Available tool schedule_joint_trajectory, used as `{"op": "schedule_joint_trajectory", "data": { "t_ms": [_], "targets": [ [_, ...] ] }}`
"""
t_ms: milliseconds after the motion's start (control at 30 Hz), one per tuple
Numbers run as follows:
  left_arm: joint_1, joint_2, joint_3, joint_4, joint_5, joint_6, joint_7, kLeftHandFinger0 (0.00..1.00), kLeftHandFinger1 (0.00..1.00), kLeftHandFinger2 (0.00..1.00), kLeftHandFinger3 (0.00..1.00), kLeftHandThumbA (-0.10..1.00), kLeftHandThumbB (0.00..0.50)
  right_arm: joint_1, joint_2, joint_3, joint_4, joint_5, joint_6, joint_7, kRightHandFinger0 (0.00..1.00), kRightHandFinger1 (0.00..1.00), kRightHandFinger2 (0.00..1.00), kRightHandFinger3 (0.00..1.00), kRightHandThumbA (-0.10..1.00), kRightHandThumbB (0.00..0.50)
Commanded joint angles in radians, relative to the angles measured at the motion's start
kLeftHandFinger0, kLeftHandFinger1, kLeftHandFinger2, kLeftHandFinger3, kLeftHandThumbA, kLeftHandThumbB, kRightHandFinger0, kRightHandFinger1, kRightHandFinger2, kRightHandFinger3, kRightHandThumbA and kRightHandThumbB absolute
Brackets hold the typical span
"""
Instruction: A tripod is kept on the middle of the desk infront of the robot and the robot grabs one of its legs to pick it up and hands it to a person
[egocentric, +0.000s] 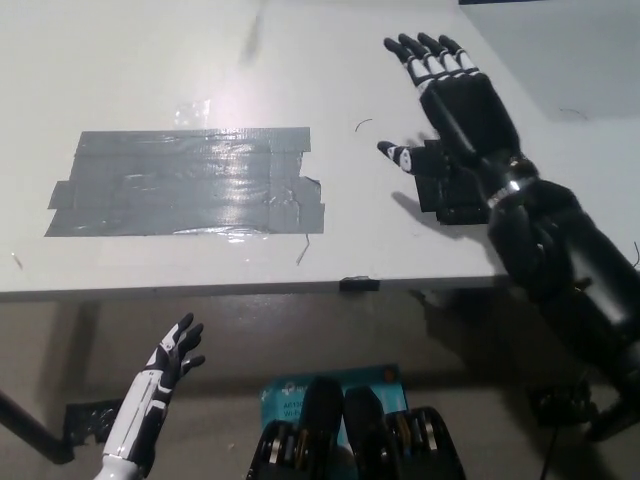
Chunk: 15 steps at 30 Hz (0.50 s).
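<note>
**Empty right hand (458, 102), spread wide**

My black right hand hovers over the desk (400, 250), right of the grey tape patch (185, 180), fingers splayed, holding nothing. The white left hand (172, 355) rests below the patch, fingers apart. The tripod is outside my view.

A wide patch of grey tape (185, 180) lies flat, well left of my black fingers (440, 62); a thin curl of wire (362, 124) lies nearer, just left of them; a small patch of black tape lies beneath my wrist, toward me
</note>
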Motion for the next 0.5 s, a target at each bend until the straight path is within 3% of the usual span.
{"op": "schedule_joint_trajectory", "data": {
  "t_ms": [0,200,267,333,467],
  "targets": [
    [0.014,0.014,0.007,-0.03,0.011,-0.038,-0.002,0.9,0.99,1.0,1.0,1.0,0.129,0.075,-0.324,-0.179,-1.02,0.789,0.264,0.442,1.0,1.0,1.0,1.0,1.0,0.446],
    [0.06,0.002,0.003,-0.029,0.012,-0.043,0.005,0.94,1.0,1.0,1.0,1.0,0.144,0.345,-0.352,-0.214,-1.19,0.78,0.26,0.294,1.0,1.0,1.0,1.0,1.0,0.415],
    [0.068,0.001,0.006,-0.017,0.007,-0.05,0.007,1.0,1.0,1.0,1.0,1.0,0.149,0.476,-0.32,-0.219,-1.209,0.779,0.235,0.231,1.0,1.0,1.0,1.0,1.0,0.407],
    [0.069,0.001,0.008,-0.01,0.008,-0.057,0.01,1.0,1.0,1.0,1.0,1.0,0.154,0.521,-0.301,-0.218,-1.201,0.78,0.224,0.216,1.0,1.0,1.0,1.0,1.0,0.389],
    [0.102,-0.004,0.003,-0.014,0.028,-0.062,0.019,1.0,1.0,1.0,1.0,1.0,0.174,0.685,-0.195,-0.2,-1.047,0.736,0.074,0.154,1.0,1.0,1.0,1.0,0.98,0.343]
  ]
}}
